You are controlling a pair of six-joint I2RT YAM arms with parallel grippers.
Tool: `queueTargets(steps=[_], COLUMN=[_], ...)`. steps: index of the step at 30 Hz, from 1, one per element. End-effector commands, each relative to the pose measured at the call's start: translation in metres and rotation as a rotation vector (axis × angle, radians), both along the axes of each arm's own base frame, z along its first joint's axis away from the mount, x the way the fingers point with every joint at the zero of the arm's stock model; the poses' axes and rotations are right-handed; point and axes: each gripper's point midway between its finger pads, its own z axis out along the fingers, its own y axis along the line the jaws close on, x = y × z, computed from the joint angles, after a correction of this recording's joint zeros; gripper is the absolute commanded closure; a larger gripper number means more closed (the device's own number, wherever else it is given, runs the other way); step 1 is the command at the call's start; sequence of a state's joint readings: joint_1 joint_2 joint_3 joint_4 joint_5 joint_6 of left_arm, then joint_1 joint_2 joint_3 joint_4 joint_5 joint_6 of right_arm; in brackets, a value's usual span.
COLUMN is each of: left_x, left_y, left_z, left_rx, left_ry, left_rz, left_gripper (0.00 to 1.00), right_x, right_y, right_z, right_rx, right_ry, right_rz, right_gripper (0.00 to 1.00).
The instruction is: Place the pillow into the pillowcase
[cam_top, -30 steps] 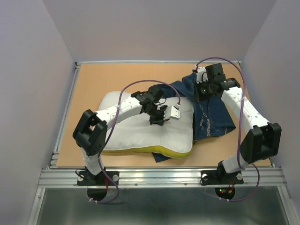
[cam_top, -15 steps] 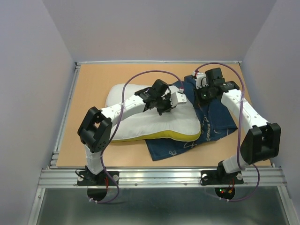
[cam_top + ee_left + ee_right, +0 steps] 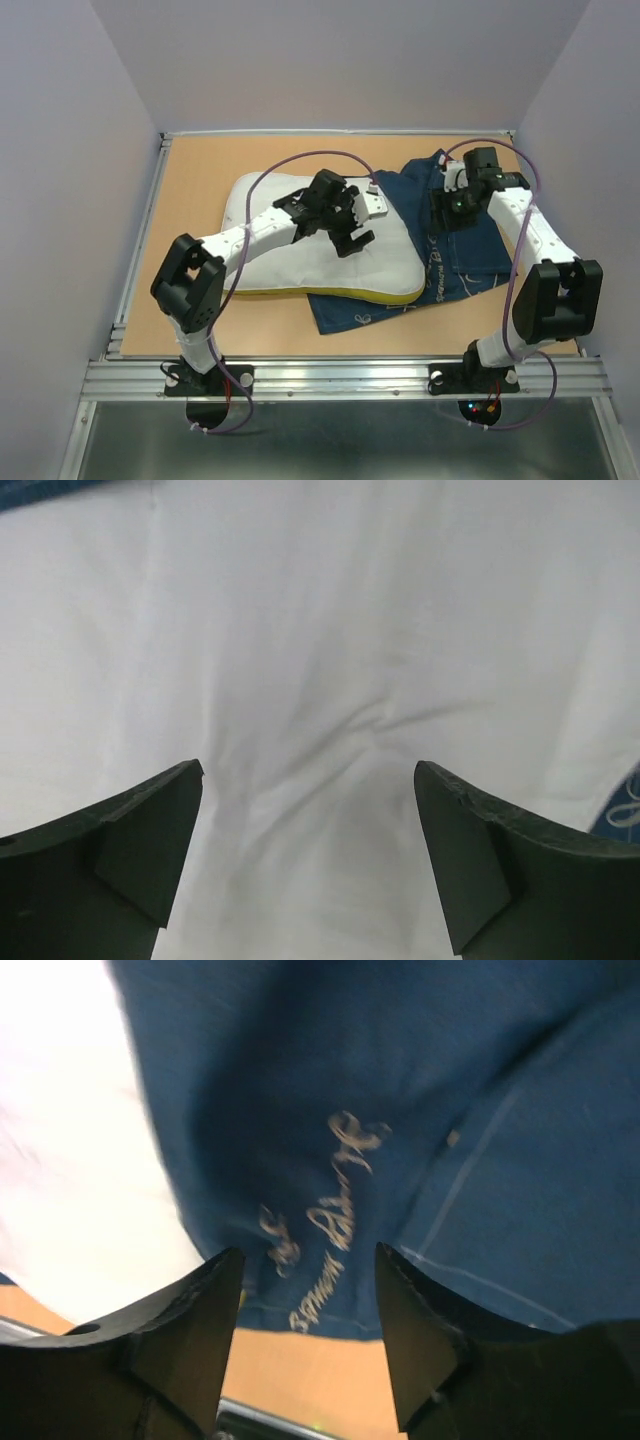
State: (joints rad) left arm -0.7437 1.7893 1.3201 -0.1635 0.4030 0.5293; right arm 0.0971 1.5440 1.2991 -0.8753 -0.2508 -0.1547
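Note:
The white pillow (image 3: 300,262) lies across the middle of the table, its yellow band (image 3: 370,293) along the near edge. Its right end rests on the navy pillowcase (image 3: 478,240), which spreads out flat to the right and shows below the pillow. My left gripper (image 3: 352,234) hovers over the pillow's right half. In the left wrist view this gripper (image 3: 308,770) stands wide open, with only creased pillow (image 3: 320,630) fabric beneath. My right gripper (image 3: 447,214) is above the pillowcase. In the right wrist view the right gripper (image 3: 308,1250) is open over the scripted pillowcase (image 3: 330,1110), holding nothing.
The wooden table (image 3: 195,175) is bordered by a metal frame, with a rail (image 3: 340,378) at the near edge where both arm bases sit. Grey walls close in on three sides. Purple cables loop above both arms.
Both grippers were shut a second ago and have opened, letting go of pillow and pillowcase. The pillow has shifted toward the back and settled flatter. The right gripper moved slightly right.

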Motion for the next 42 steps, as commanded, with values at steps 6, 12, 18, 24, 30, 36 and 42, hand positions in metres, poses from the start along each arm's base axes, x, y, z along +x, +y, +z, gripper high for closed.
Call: queueTargets(steps=[6, 12, 18, 24, 30, 36, 42], left_x=[-0.084, -0.109, -0.086, -0.056, -0.027, -0.033, -0.037], left_y=[-0.026, -0.058, -0.078, -0.082, -0.088, -0.095, -0.094], left_z=[0.061, 0.021, -0.013, -0.031, 0.007, 0.015, 0.013], left_rx=[-0.033, 0.057, 0.156, 0.135, -0.127, -0.217, -0.25], left_ry=[-0.191, -0.27, -0.362, -0.215, 0.123, 0.26, 0.346], left_rz=[-0.402, -0.472, -0.4, -0.287, -0.212, -0.266, -0.27], left_gripper=[0.01, 0.01, 0.01, 0.55, 1.0, 1.0, 1.0], right_x=[-0.063, -0.067, -0.075, -0.072, -0.052, -0.028, 0.0], right_y=[-0.012, -0.02, -0.024, -0.029, -0.025, -0.012, 0.0], right_z=[-0.002, -0.018, -0.026, -0.025, -0.025, -0.033, -0.033], right_rx=[0.085, 0.076, 0.078, 0.075, 0.113, 0.2, 0.295], right_ry=[0.139, 0.225, 0.274, 0.261, 0.193, 0.082, -0.02], right_rz=[0.05, 0.058, 0.074, 0.061, 0.045, -0.019, -0.081], right_gripper=[0.47, 0.49, 0.4, 0.39, 0.49, 0.52, 0.54])
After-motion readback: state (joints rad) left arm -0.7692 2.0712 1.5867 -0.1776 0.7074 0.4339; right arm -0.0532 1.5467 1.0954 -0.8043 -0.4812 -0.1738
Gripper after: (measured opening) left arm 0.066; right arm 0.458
